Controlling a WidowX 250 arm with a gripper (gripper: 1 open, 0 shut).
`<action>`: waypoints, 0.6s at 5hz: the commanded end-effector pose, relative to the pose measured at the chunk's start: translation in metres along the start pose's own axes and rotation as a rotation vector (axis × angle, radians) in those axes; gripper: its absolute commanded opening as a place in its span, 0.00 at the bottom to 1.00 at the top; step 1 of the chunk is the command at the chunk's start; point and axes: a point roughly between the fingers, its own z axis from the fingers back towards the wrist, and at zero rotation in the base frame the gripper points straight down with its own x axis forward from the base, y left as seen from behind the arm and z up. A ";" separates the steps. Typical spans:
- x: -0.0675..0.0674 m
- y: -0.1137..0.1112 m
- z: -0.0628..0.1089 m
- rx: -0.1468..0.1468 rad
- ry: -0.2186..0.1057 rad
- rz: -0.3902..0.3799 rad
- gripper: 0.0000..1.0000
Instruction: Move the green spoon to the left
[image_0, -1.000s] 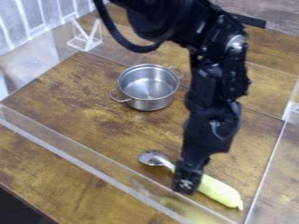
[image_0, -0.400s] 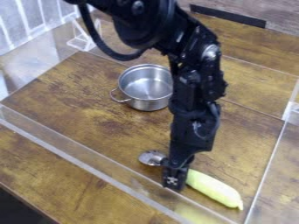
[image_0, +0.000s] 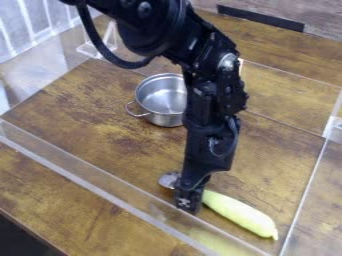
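Note:
The green spoon (image_0: 241, 213) lies on the wooden table near the front right, its yellow-green handle pointing right and its shiny metal bowl (image_0: 170, 181) partly hidden behind my gripper. My gripper (image_0: 187, 199) reaches down from the black arm and stands right over the spoon's neck, where bowl meets handle. Its fingertips sit low at the table surface. How far the jaws stand apart does not show from this angle, and the spoon still rests flat on the table.
A small steel pot (image_0: 164, 98) with side handles stands at the back, left of the arm. A clear acrylic wall (image_0: 80, 170) runs along the front and left edges. A white rack (image_0: 96, 42) stands at the back left.
The arm has swung left and the gripper has slid left along the spoon, from over the handle to the neck near the bowl. The spoon has not moved.

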 end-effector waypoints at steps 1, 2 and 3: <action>0.006 0.007 0.036 0.090 -0.016 -0.033 1.00; 0.011 0.007 0.040 0.112 0.007 -0.045 1.00; 0.015 0.008 0.038 0.130 0.022 -0.061 1.00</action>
